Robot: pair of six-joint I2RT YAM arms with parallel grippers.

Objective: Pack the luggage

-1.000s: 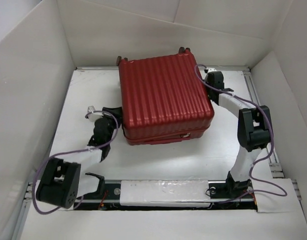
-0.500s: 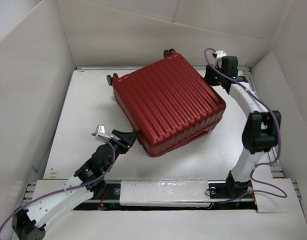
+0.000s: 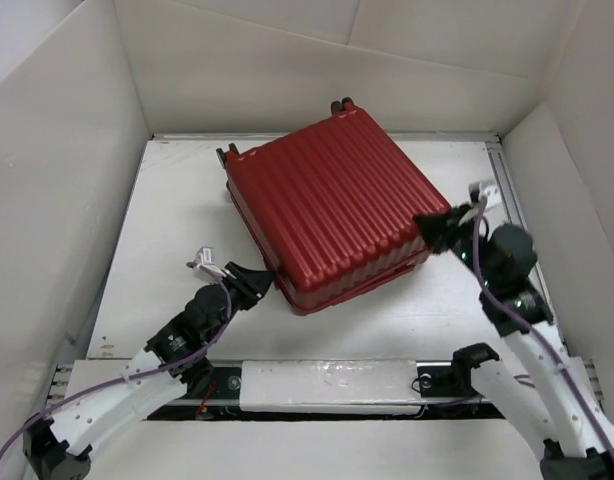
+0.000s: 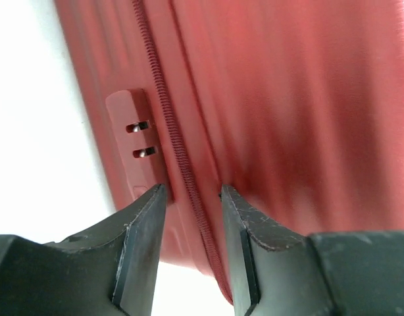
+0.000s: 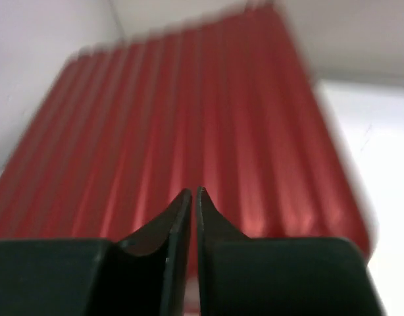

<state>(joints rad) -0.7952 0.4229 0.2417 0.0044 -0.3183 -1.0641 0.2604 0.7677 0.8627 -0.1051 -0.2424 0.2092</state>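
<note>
Luggage (image 3: 332,215) lies closed and skewed on the table (image 3: 177,220), no longer square as it was a second ago. Right gripper (image 3: 434,230) swung from the far corner to the near-right one, fingers almost together, empty. Left gripper (image 3: 249,280) is at the front corner, fingers partly apart astride the zipper (image 4: 172,131), gripping nothing. Likely lining up to zip.

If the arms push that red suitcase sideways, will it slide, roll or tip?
The suitcase lies flat on its broad side, so tipping seems unlikely. Its wheels stick out sideways at the far end, so it probably slides, not rolls.
</note>
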